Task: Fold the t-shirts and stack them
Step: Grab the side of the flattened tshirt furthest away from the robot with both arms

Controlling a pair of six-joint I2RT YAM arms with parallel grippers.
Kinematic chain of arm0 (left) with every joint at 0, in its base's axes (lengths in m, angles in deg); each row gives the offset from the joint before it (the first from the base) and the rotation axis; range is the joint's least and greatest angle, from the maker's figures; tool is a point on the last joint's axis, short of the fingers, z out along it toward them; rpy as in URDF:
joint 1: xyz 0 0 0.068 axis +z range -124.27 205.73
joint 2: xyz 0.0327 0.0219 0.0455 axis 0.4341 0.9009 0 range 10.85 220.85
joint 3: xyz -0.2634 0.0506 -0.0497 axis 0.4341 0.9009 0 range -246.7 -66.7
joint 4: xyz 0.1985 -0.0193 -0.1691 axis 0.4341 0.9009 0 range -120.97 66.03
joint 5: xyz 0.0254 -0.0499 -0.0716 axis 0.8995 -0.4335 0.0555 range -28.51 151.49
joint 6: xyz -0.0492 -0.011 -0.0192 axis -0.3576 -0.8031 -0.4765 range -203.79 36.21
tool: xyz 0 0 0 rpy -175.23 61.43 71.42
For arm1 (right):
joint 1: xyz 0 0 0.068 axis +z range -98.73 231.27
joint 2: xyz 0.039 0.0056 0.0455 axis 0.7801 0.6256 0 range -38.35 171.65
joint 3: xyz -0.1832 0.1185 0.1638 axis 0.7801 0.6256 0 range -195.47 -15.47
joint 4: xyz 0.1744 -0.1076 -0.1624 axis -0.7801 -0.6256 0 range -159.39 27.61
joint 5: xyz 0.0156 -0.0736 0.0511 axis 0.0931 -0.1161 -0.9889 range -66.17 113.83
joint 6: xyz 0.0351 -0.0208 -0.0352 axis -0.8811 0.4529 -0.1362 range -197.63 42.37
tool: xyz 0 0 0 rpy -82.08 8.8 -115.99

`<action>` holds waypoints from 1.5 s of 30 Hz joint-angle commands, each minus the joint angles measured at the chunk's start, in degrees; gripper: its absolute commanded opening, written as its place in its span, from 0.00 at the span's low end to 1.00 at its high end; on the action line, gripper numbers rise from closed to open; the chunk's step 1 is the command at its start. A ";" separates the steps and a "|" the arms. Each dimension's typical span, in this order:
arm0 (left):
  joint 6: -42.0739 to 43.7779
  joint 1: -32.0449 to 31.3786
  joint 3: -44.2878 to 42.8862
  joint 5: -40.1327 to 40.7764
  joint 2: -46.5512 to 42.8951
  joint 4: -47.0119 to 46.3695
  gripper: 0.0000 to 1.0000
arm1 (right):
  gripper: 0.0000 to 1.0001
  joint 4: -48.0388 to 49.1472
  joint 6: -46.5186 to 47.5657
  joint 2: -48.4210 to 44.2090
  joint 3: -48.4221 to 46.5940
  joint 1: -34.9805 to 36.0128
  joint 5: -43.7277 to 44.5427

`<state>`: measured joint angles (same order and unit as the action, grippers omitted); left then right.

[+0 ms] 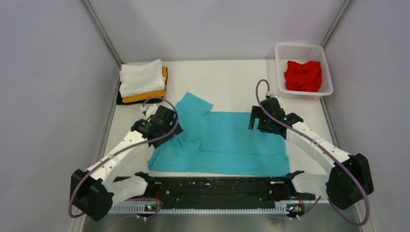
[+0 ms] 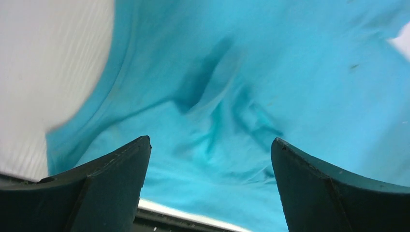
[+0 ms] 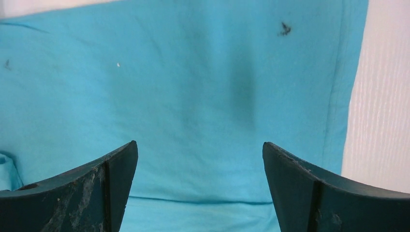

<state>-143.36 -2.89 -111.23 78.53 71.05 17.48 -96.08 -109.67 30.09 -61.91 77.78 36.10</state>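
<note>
At the middle of the surface we see the turquoise t-shirt spread flat, rumpled on its left. Our left tool hangs over that rumple, jaws released; our right tool, likewise released, hangs over the shirt's right edge. Far left, 3 folded tees sit stacked; the red tee lies in the basket.

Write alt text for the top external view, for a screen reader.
A turquoise t-shirt lies spread on the white table, the left gripper over its rumpled left side and the right gripper over its right edge. Back left sits a folded stack, white on yellow-orange on black; back right, a white basket holds a crumpled red t-shirt.
</note>
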 commanded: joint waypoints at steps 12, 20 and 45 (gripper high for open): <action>25.66 4.21 -42.55 -1.29 37.91 -7.35 0.99 | 0.99 7.72 0.53 -0.16 -1.02 -4.96 7.03; 38.07 6.09 -73.47 -3.63 63.46 0.69 0.99 | 0.99 8.26 0.43 1.05 0.52 -6.04 6.83; 37.24 10.66 -79.63 -9.13 79.83 1.87 0.61 | 0.99 6.08 -3.40 2.23 2.47 -6.64 8.55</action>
<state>-106.57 8.15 -193.19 72.21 152.03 19.36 -90.55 -111.98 31.73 -59.33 71.63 43.56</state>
